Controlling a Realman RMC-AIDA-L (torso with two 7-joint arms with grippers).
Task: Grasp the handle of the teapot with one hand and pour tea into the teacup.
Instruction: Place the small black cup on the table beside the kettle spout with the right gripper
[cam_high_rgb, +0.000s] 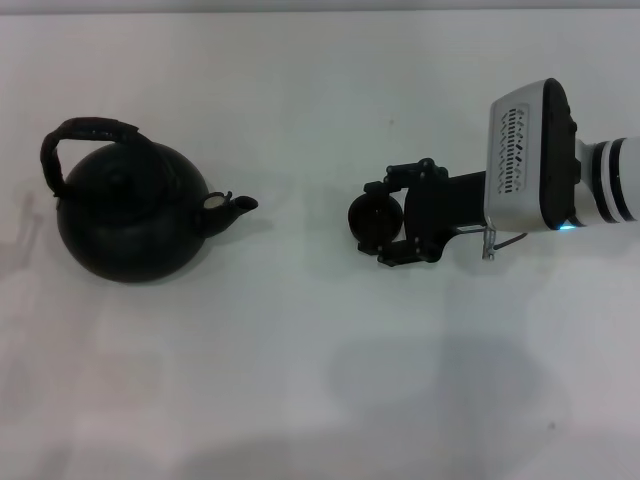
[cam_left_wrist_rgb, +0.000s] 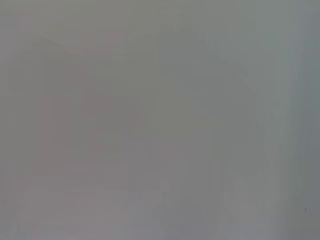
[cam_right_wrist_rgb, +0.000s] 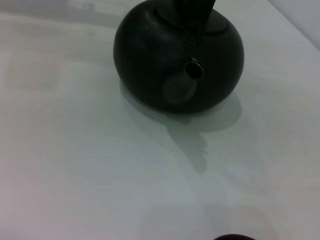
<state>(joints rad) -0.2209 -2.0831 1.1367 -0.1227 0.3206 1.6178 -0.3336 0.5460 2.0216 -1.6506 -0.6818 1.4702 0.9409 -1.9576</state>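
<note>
The round matte-black teapot (cam_high_rgb: 128, 215) stands upright on the white table at the left, its short spout (cam_high_rgb: 235, 206) pointing right toward the teacup. Its arched handle (cam_high_rgb: 85, 140) loops over the top. The small black teacup (cam_high_rgb: 374, 221) sits right of centre, between the fingers of my right gripper (cam_high_rgb: 381, 225), which reaches in from the right and closes around it. In the right wrist view the teapot (cam_right_wrist_rgb: 150, 55) faces the camera spout (cam_right_wrist_rgb: 192, 71) first, and the teacup's rim (cam_right_wrist_rgb: 234, 237) just shows at the edge. The left gripper is out of view.
The white table (cam_high_rgb: 300, 380) carries only the teapot and the teacup. The right arm's white wrist housing (cam_high_rgb: 530, 155) hangs over the right side. The left wrist view shows only a plain grey surface (cam_left_wrist_rgb: 160, 120).
</note>
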